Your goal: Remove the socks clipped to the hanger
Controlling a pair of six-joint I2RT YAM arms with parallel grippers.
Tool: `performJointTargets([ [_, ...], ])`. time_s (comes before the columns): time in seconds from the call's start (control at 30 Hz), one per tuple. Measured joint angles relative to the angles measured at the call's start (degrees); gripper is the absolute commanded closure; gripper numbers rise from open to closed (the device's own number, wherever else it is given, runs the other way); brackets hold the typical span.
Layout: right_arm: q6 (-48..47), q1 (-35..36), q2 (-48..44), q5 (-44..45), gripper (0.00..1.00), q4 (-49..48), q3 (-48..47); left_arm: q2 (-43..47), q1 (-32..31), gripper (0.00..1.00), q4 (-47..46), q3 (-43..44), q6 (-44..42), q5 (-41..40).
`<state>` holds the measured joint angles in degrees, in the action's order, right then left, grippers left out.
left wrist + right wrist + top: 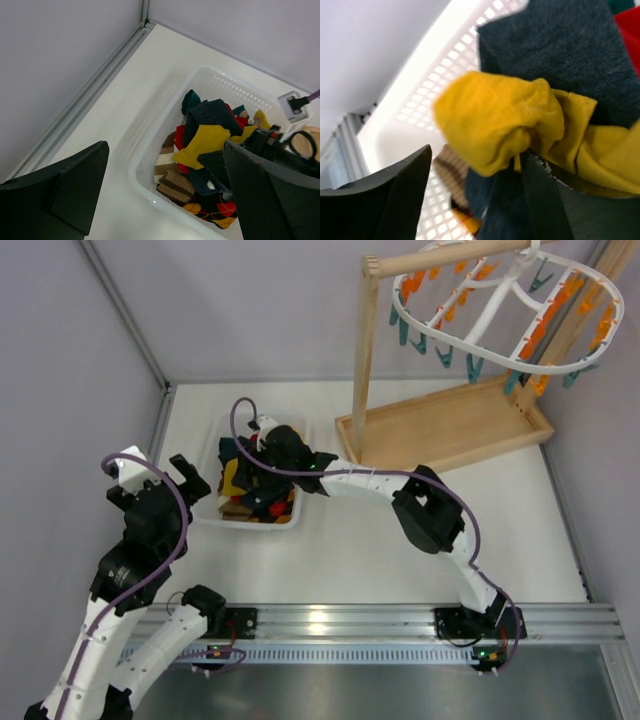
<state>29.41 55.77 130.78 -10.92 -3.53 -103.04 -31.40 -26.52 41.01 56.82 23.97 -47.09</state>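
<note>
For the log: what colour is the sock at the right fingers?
The soft fabric sock is mustard yellow; right wrist view.

In the white lattice basket (220, 82) the socks (207, 142) were mustard yellow, dark teal and red. A striped sock (175, 184) was brown and cream, and a diamond-patterned sock (215, 212) was red, yellow and black. The hanger (497, 295) was white, with orange clips (545, 325) and teal clips (443, 357).

The socks (500, 120) are soft, matt knitted cloth with a fuzzy nap. The basket (215, 80) is perforated white plastic, faintly glossy; the hanger (555, 368) is smooth white plastic. The stand (362, 360) is pale bare wood. The left gripper (165, 165) has matt black fingers (270, 195), finely grained. The rail (340, 620) is shiny brushed metal.
</note>
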Motion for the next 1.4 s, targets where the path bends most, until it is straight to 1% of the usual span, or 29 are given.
performJointTargets([
  [0.03, -0.59, 0.0, -2.14, 0.09, 0.22, 0.94, 0.79, 0.0, 0.07, 0.01, -0.07, -0.02, 0.0, 0.04],
  [0.13, -2.32, 0.0, -8.17, 0.48, 0.09, 2.16, 3.26, 0.0, 0.31, 0.01, -0.44, -0.26, -0.17, 0.33],
  [0.17, -2.8, 0.0, -10.95, 0.87, 0.09, 2.62, 4.44, 0.02, 0.35, 0.01, -0.55, -0.39, -0.26, 0.66],
  [0.27, -4.22, -0.09, -19.91, 1.25, 0.01, 2.36, 9.2, 0.11, 0.44, 0.01, -1.38, -1.22, -1.31, 3.04],
  [0.37, -5.92, -0.85, -30.38, 3.04, 0.01, 1.79, 16.72, 0.87, 0.57, 0.01, -3.3, -2.6, -3.39, 8.0],
  [0.5, -8.94, -2.03, -48.0, 12.76, 0.01, 2.29, 34.18, 1.25, 0.57, 0.01, -5.62, -4.11, -6.64, 17.64],
  [0.63, -10.16, -3.17, -66.73, 24.22, 0.01, 8.74, 49.44, -3.78, 1.62, 0.01, -7.8, -4.11, -9.27, 24.39],
  [0.7, -10.34, -5.03, -77.79, 28.3, 0.0, 13.16, 55.82, -6.82, 3.74, 0.01, -8.07, -4.13, -10.27, 28.04],
  [0.77, -10.95, -9.09, -86.82, 31.1, 0.01, 17.18, 59.21, -8.98, 7.76, 0.01, -8.41, -4.98, -10.64, 32.44],
  [0.87, -13.57, -17.77, -95.69, 35.85, 0.01, 24.06, 59.45, -8.87, 12.87, 0.01, -8.22, -6.71, -10.62, 34.25],
  [0.9, -14.6, -20.44, -97.09, 38.53, 0.01, 26.71, 58.58, -8.31, 14.27, 0.01, -8.04, -6.99, -10.62, 34.21],
  [0.97, -15.87, -22.97, -97.57, 41.77, 0.01, 31.01, 56.41, -7.1, 15.43, 0.01, -8.09, -7.1, -10.67, 34.14],
  [1.1, -17.25, -23.93, -96.78, 45.64, 0.01, 38.71, 51.39, -3.96, 16.22, 0.01, -8.15, -7.26, -10.64, 32.96],
  [1.2, -17.27, -23.98, -98.27, 47.5, 0.01, 41.31, 50.23, -1.49, 16.31, 0.01, -8.35, -8.11, -10.62, 32.94],
  [1.4, -17.88, -24.02, -106.71, 47.82, 0.01, 44.76, 49.42, 3.69, 16.35, 0.01, -8.55, -12.28, -10.05, 34.75],
])
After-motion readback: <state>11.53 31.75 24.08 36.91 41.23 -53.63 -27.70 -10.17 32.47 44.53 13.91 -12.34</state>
